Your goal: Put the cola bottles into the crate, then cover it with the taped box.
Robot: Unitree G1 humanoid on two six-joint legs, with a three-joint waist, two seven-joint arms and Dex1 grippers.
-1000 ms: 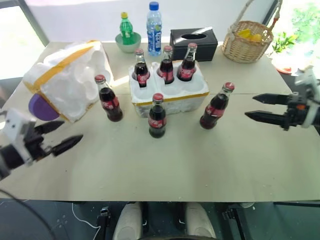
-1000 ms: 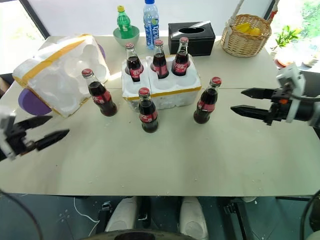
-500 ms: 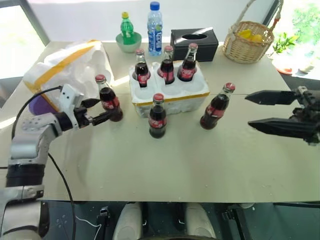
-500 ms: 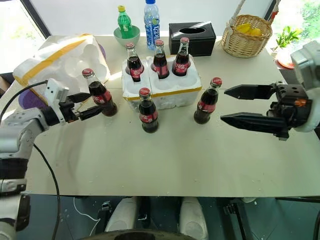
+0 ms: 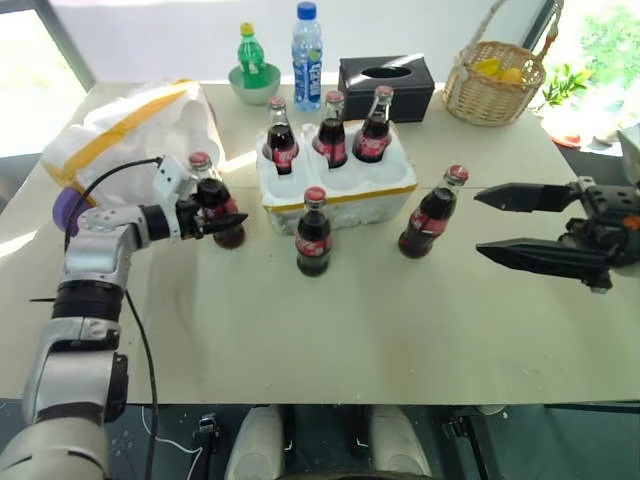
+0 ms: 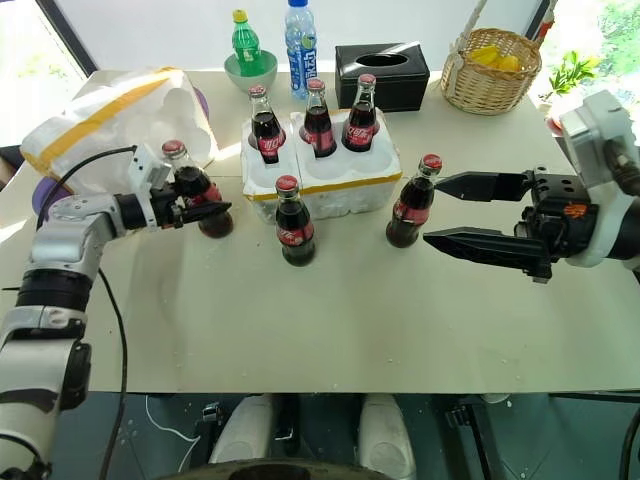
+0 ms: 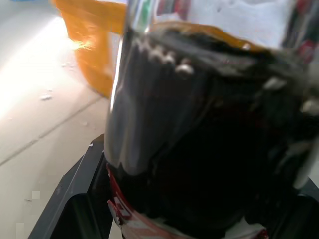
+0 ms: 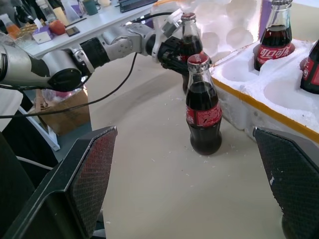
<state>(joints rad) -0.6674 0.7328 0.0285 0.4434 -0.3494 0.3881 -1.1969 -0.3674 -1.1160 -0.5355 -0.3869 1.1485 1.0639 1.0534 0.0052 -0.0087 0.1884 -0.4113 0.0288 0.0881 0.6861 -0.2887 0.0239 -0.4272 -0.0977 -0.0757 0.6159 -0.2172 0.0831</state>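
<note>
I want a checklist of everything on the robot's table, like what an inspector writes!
Surface: pale table, a few crumbs.
Job's things: crate holds three cola bottles in its back row, front wells bare. Three more stand on the table: the left bottle, the middle bottle, the right bottle. Taped box lies tipped, hollows showing, at the far left.
Clutter: green soda bottle in a bowl, water bottle, black tissue box, wicker basket.
Grippers: left gripper has its fingers around the left bottle, one each side; right gripper is open, beside the right bottle.
Cables: black cable along the left arm.
Surroundings: window, plant.
</note>
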